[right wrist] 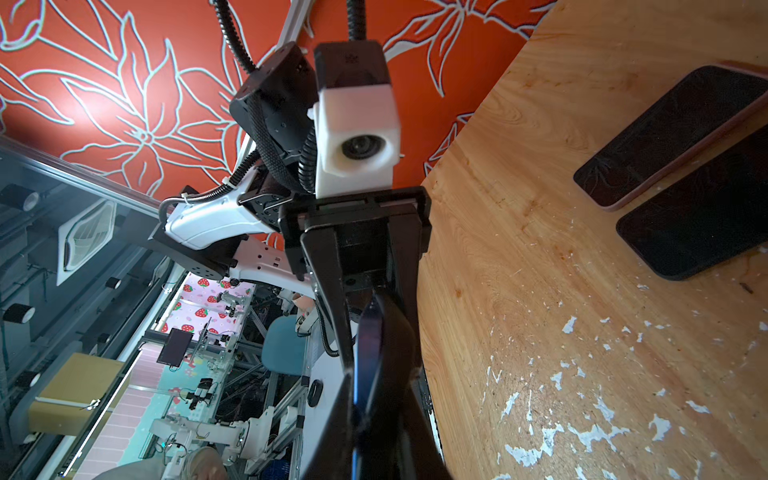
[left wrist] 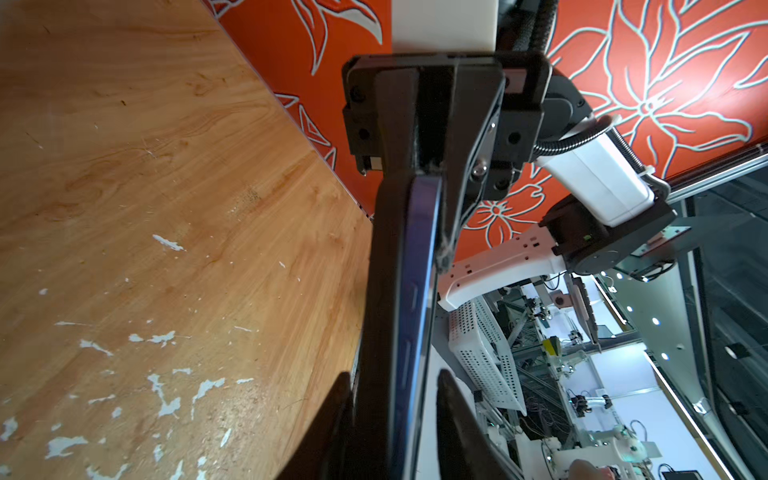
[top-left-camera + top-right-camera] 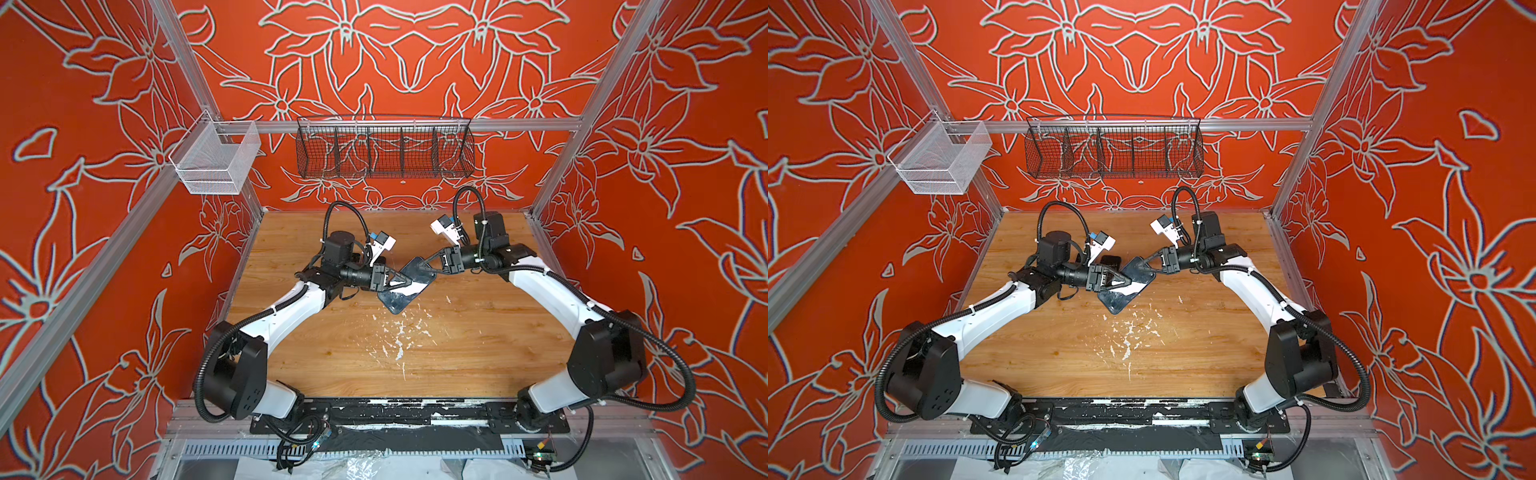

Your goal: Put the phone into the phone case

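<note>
Phone: we are seeing the blue-edged glossy dark phone [image 3: 397,301] lying face up between the two arms. It is over the middle of the table, toward its far half, and seemingly lifted clear of the wood.
Case: the matte black phone case [image 2: 380,291] is sitting against the phone's underside. In the left wrist view the blue edge with its side buttons is showing bare beside it, so we are judging that edge not yet seated.
Right gripper: the right gripper [image 3: 424,268] is clenching the far end of the phone.
Left gripper: the left gripper [image 3: 409,281] is straddling phone and case from the left. A thin gap is showing beside one finger [image 2: 457,415], so we cannot tell whether it is pinching.
Progress: we are judging phone and case brought together, with the pressing-in of the edges left to do.
Table: the scuffed wooden table [image 3: 457,357] is carrying a pink-rimmed dark phone [image 1: 673,133] and a black slab [image 1: 698,220] just beside it, beyond the left gripper. We cannot tell whether the slab is a phone or a case.
</note>
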Controlling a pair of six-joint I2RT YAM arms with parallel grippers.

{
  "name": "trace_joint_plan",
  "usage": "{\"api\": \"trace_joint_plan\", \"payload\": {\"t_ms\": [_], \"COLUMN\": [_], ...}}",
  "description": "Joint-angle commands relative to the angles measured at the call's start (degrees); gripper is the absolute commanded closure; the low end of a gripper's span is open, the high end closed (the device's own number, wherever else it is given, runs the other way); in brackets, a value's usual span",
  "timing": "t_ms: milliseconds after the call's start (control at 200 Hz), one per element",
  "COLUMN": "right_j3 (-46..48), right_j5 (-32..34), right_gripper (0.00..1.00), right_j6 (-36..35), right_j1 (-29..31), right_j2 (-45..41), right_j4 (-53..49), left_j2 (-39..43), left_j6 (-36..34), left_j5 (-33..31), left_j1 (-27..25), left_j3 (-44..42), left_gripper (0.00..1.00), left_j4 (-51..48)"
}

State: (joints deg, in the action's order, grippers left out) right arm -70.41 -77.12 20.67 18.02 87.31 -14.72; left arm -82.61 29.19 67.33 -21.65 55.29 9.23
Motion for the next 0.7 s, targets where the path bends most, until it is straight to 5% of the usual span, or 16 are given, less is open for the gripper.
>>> {"api": "trace_joint_plan", "payload": {"t_ms": [0,95,195,400,696], "right_j3": [0.0,0.0,-0.4,-2.0,-2.6], "right_j5": [-1.7,-1.7,-1.9,-1.9,-1.5], "right_gripper": [1.00,1.00,0.82,0.69,0.63], "right_j6": [0.3,2.1,4.5,6.1,4.8], "right_j1": [-0.1,-0.1,-0.1,0.1,1.0], "right_j2": [-1.4,-1.3,-1.2,-0.3,0.9], "right_j4": [3.1,5.5,8.6,10.6,10.4], "left_j2": [1.6,1.8,1.6,1.0,0.9], "left_j6": [3.6,6.1,8.1,10.5,14.0], "left_j5": [2.5,2.5,3.1,3.9,4.5], "left_j1": [-0.2,-0.2,-0.2,-0.2,-0.2], "left_j3": [-2.2,-3.3,-4.1,-4.7,-5.3], "left_gripper": [0.72,0.78,0.82,0.88,0.96], "left_j4": [6.0,9.3,12.1,15.2,19.6]}}
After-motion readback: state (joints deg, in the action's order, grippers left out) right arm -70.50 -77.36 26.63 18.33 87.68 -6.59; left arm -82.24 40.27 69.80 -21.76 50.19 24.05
